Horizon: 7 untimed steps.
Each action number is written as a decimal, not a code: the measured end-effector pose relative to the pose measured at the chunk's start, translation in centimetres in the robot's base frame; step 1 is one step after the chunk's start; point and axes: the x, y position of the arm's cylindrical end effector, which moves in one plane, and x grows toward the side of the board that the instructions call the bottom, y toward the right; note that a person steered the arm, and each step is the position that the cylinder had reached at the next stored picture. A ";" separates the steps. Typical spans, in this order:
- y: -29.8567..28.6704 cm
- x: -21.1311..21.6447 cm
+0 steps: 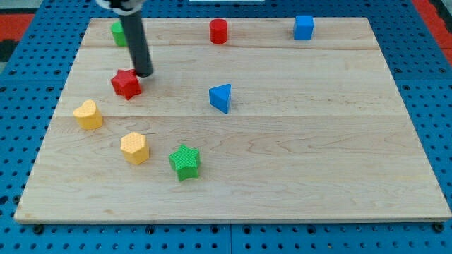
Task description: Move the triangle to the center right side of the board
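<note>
On the pale wooden board [296,162], my tip [144,73] holds nothing and sits just beside the red plastic star block [126,84], at its one o'clock. The blue plastic triangle block [221,97] lies well apart at my four o'clock.

The board [282,162] is pale wood with a light grain running sideways, sitting on a bright blue pegboard surface [21,99] dotted with dark holes. Blocks: a blue triangle [221,97] around the middle, blue cube [304,27] upper right, red cylinder [219,31] top centre, red star [126,84] upper left, green block [118,32] half hidden behind the dark rod [135,42], yellow heart [88,114] at left, a more orange-yellow hexagon [134,147], green ridged star [185,161] lower centre.
</note>
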 end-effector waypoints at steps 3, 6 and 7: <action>-2.2 -0.2; -2.5 -0.5; -2.5 -0.5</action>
